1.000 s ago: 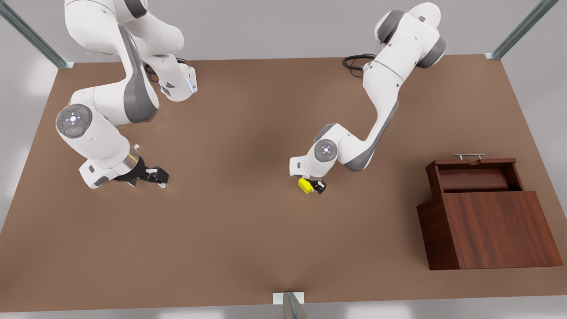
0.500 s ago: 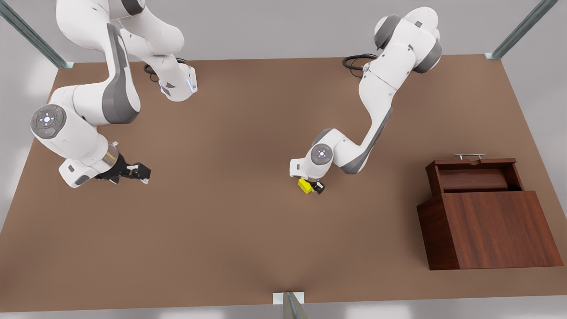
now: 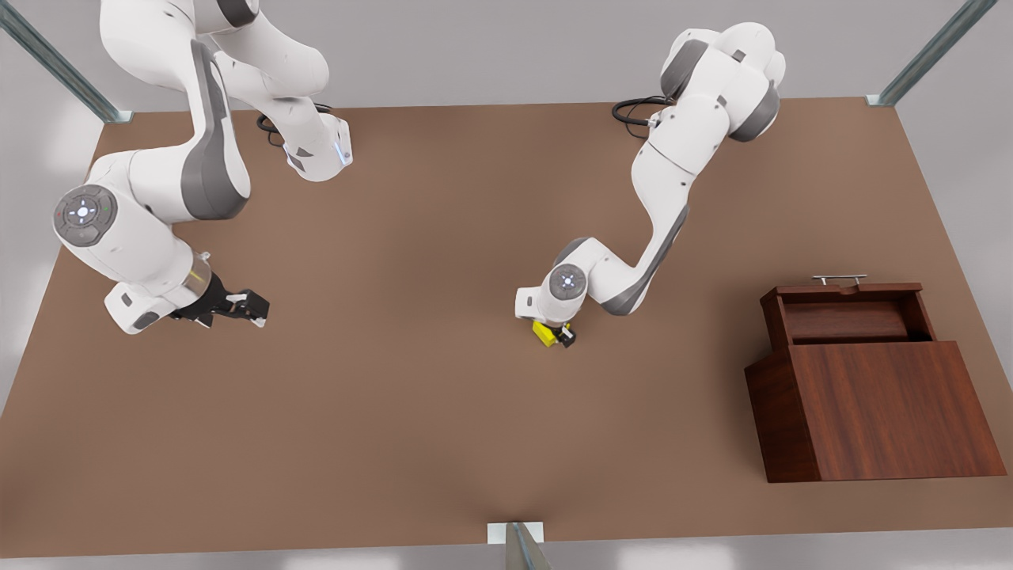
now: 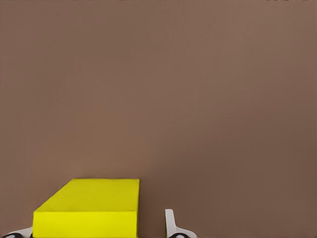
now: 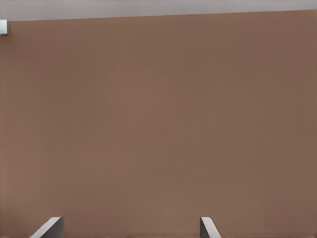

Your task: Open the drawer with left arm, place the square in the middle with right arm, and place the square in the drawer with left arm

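We see small bright yellow cube (image 3: 544, 332) on brown matte worktop (image 3: 411, 412) near centre. Left end effector (image 3: 559, 336) low over it, fingers (image 4: 170, 224) straddling cube with gap on one side, not clamped. Right end effector (image 3: 252, 306) near worktop's edge at front view's left, fingers (image 5: 208, 228) spread wide, nothing between; arm waits. Dark reddish-brown wood drawer (image 3: 851, 313) pulled out of matching cabinet (image 3: 878, 412) near opposite edge.

No readable text, labels, brands or numbers anywhere.
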Robot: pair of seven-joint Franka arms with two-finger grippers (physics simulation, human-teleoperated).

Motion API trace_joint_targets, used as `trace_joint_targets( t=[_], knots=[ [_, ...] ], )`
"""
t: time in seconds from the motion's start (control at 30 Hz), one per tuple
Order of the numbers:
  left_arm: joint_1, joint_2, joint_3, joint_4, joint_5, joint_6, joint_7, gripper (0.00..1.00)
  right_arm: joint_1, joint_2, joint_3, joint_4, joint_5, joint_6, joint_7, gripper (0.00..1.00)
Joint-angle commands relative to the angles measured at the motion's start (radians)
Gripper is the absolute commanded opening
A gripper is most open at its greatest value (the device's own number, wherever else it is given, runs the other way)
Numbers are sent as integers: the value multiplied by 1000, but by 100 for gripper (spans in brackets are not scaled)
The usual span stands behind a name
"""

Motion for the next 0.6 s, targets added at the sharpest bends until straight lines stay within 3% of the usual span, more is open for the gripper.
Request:
trace_joint_targets(
  t=[0.0, 0.07, 0.1, 0.57],
  knots=[
    [0, 2, 1, 0, 1, 1, 0, 91, -1, 0, 0, 0, 0, 0, 0, 100],
    [0, 2, 1, 0, 1, 1, -9, 72, -1, 0, 0, 0, 0, 0, 0, 100],
    [-2, 2, 1, 0, 1, 1, -12, 67, -2, 0, 0, -2, 2, 0, 0, 100],
    [-3, -16, 9, -11, -2, -13, -38, 67, 1, 1, 2, -3, 3, 6, 2, 100]
  ],
)
